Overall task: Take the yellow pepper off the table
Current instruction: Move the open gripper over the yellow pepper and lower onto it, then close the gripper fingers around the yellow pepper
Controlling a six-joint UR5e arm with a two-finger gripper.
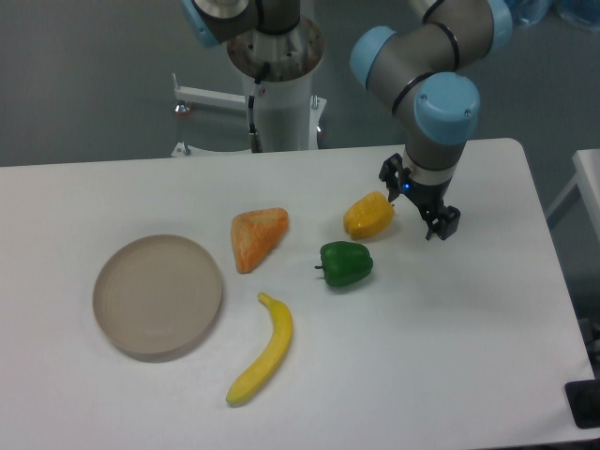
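Just right of the yellow pepper (368,216), the claw (416,201) hangs open, gripping nothing

Yellow pepper (368,216): small, lumpy, glossy, yellow-orange, lying on its side, resting on the table (450,356) toward the far right part of the top, at about one o'clock from the table's middle. Table: large, white, flat, rectangular, with rounded corners, seen from above at a slant, far edge at twelve o'clock.
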